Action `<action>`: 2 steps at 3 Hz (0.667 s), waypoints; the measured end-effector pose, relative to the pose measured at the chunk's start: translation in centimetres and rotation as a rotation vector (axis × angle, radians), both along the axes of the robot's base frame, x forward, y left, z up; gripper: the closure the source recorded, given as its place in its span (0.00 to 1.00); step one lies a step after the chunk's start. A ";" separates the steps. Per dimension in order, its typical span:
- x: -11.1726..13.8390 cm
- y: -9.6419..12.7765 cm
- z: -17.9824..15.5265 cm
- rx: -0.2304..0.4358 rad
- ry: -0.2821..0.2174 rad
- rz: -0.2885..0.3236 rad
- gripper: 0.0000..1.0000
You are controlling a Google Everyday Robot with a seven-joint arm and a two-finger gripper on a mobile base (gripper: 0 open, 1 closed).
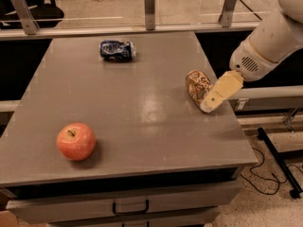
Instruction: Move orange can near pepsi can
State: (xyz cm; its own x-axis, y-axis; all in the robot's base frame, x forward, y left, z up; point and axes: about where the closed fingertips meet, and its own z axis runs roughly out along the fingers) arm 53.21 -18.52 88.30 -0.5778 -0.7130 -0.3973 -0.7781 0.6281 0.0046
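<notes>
Looks light, thin-walled, slick: best to pinch the orange can [196,85], lying sideways by the right edge of the table [118,122] well apart from the pepsi can [117,49], across mid-body, with gripper [218,93] at its silver end, hold impossible to tell

You look down from one raised camera at the table's [142,136] near edge, facing across to its far side, close enough that the top fills the frame, with the gripper [212,102] at right by the orange can [196,85].
</notes>
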 end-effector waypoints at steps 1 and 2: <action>1.1 1.1 -2.2 0.053 0.016 -0.077 0.10; 2.2 1.9 -3.5 0.101 0.011 -0.128 0.28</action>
State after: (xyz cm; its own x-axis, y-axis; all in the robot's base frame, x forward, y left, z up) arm 55.38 -16.61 84.77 -0.6661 -0.5898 -0.4565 -0.6913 0.7180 0.0810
